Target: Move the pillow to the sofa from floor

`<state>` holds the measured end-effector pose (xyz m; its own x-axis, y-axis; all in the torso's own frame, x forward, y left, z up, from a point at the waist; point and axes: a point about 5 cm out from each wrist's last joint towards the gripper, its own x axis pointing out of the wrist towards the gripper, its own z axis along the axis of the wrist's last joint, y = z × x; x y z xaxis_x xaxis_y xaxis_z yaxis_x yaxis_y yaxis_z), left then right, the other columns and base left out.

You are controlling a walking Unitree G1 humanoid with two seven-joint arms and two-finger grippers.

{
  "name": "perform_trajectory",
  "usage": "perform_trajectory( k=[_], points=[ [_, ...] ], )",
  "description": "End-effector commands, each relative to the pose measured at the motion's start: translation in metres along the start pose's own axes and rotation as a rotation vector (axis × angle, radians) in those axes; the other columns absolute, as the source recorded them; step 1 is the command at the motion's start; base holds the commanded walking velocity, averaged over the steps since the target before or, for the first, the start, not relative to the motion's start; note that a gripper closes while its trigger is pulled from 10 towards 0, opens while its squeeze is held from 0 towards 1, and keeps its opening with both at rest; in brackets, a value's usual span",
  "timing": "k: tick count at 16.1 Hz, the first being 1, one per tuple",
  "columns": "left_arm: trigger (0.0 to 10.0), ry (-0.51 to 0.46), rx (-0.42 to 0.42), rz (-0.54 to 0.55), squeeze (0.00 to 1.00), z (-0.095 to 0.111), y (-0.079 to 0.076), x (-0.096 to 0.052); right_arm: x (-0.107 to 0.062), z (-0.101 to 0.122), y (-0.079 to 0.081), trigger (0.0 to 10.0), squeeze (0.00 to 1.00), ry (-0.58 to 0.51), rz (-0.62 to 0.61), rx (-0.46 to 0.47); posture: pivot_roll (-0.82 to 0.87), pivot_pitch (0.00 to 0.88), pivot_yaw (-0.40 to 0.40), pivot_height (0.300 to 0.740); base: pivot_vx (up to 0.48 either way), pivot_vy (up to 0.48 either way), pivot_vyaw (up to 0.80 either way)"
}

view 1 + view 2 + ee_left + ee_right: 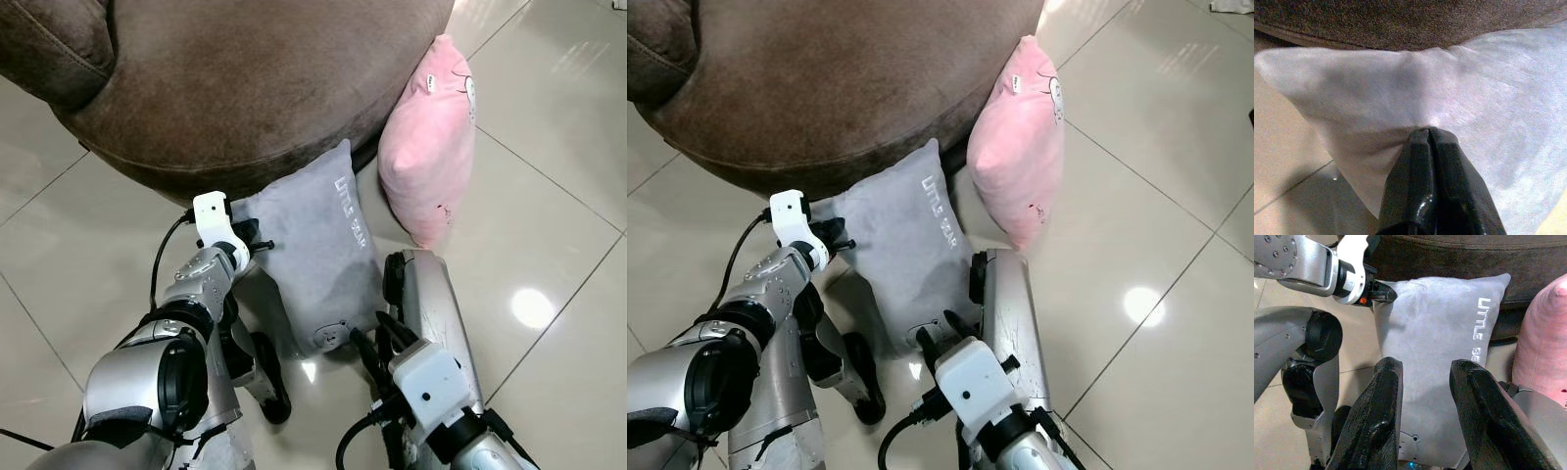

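While the grey pillow [318, 259] leans on the tiled floor [549, 245] against the base of the brown sofa [265, 78], the robot has one hold on it and one pending.

Left side: the left gripper [1427, 134] has its two black fingers pressed together on a pinch of fabric at the pillow's upper corner, next to the sofa base. The cloth puckers into the fingertips, and only a small fold lies between the jaws.

Centre: the pillow stands tilted, its long axis running from the sofa base down toward the robot. The embroidered lettering [349, 201] runs along the edge farthest from the left jaws. The lower end rests on the floor between the two arms.

Right side: the right gripper [1422, 374] hangs with its fingers apart in front of the pillow's lower part. I cannot tell whether they touch the fabric, and nothing lies between the jaws yet. A pink pillow [431, 147] stands beyond the right arm, leaning on the sofa, just beside the grey one.

Risks, in my judgement: a lift on the left pinch alone could let the thin fold slide out of the jaws and drop the pillow. If the right jaws close short, the pillow would swing from one corner. A swinging pillow could knock the pink one over.
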<state>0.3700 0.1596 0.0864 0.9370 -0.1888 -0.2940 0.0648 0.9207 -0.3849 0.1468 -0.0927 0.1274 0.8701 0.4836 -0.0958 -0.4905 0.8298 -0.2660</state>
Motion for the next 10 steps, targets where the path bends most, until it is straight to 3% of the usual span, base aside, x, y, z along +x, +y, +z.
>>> perform_trajectory(
  k=[1,2,6,10],
  points=[
    [0.0,0.042,-0.053,-0.008,0.00,-0.015,0.004,-0.004,-0.001,-0.005,0.002,10.0,0.00,0.017,0.004,0.019,-0.22,0.428,0.122,0.467,0.000,0.000,0.00],
    [0.0,0.029,-0.077,-0.045,0.00,-0.014,0.000,-0.003,0.002,-0.007,-0.001,10.0,0.00,0.011,-0.005,0.011,-0.21,0.416,0.124,0.467,0.000,0.000,0.00],
    [0.0,0.024,-0.013,-0.324,0.00,-0.022,-0.015,-0.007,0.021,-0.012,-0.028,10.0,0.00,-0.029,-0.115,-0.015,-0.14,0.344,0.147,0.467,0.000,0.000,0.00],
    [0.0,-0.100,-0.012,-0.353,0.00,-0.001,-0.009,-0.010,0.031,-0.025,-0.040,10.0,0.00,0.004,-0.145,-0.022,-0.13,0.288,0.155,0.467,0.000,0.000,0.00]
  ],
)
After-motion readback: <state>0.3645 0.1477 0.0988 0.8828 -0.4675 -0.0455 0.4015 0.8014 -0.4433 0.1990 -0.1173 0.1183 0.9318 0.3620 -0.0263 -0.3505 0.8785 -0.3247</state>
